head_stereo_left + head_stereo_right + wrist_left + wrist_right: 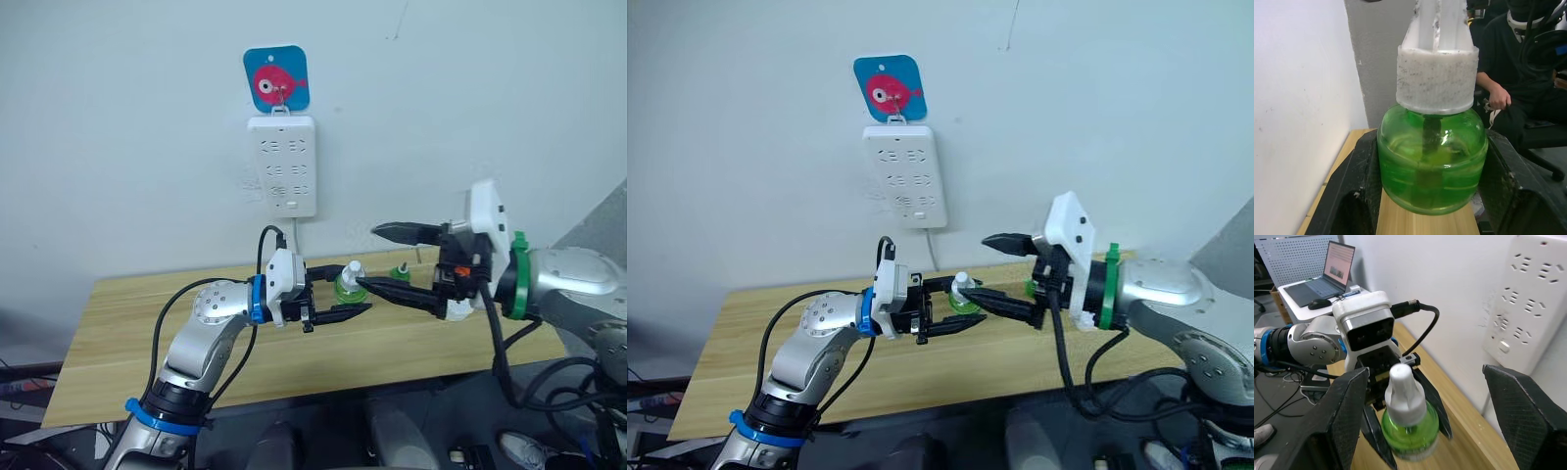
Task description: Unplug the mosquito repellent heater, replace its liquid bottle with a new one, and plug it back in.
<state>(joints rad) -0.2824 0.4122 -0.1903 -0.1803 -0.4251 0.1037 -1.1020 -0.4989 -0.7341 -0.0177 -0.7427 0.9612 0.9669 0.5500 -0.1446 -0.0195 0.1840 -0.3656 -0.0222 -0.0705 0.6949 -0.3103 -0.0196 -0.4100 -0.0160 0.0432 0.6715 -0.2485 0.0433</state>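
Note:
A green liquid bottle with a white cap stands upright between my left gripper's black fingers, which press on both its sides; its base is well above the wooden tabletop. My right gripper faces it from the right, wide open, with its lower finger close beside the bottle and its upper finger above it. In the right wrist view the bottle sits between those spread fingers. A second green bottle stands on the table behind. The mosquito repellent heater is on the table at the right, partly hidden behind my right gripper.
A long white socket strip hangs on the wall under a blue fish sticker, with its cord running down. The wooden table stands against the wall. A seated person and a laptop are off to the sides.

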